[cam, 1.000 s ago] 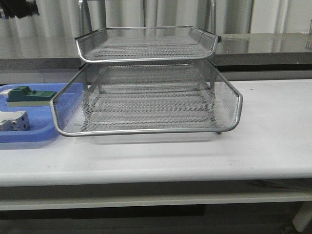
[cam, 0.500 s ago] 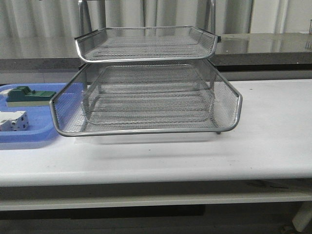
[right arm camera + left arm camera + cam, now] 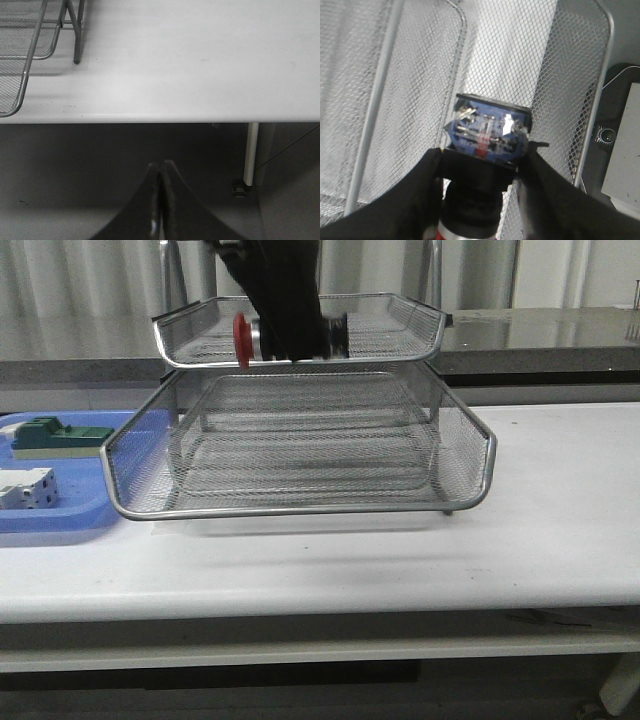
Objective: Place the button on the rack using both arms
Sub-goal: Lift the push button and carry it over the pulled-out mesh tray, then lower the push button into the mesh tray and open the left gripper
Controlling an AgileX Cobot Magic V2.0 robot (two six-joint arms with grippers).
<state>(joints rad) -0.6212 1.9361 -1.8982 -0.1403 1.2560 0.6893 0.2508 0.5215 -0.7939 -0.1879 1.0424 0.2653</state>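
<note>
while the left end effector (image 3: 290,335) hangs over the lower tray, in front of the upper one, it is clenched on the small push-button switch with the red mushroom cap, black barrel and blue contact block (image 3: 285,338), carried sideways so that the red cap points toward the counter's left end and the dark contact end toward the right. in the left wrist view the two black fingers (image 3: 422,192) press on either flank of the body just behind the blue block (image 3: 487,131), a grip that leaves both ends free and keeps the fingers narrow enough to pass inside the tray's wire rim. the button is not yet down: it is held in the air at about the level of the top tier's front rim of the silver wire-mesh letter-tray rack (image 3: 300,505), which stands toward the back middle of the white counter (image 3: 560,510). whether it already touches the mesh cannot be told. lowering it onto the mesh and letting go looks like the step in hand, and because the barrel is round it may roll once freed.

the right end effector (image 3: 160,200) is empty, its fingers pressed together, and hangs high off the counter's front edge near the right end, clear of the rack's leg. a flat blue plastic tray (image 3: 70,515) with a green block (image 3: 58,436) and a white boxy component (image 3: 28,487) lies by the left end.
</note>
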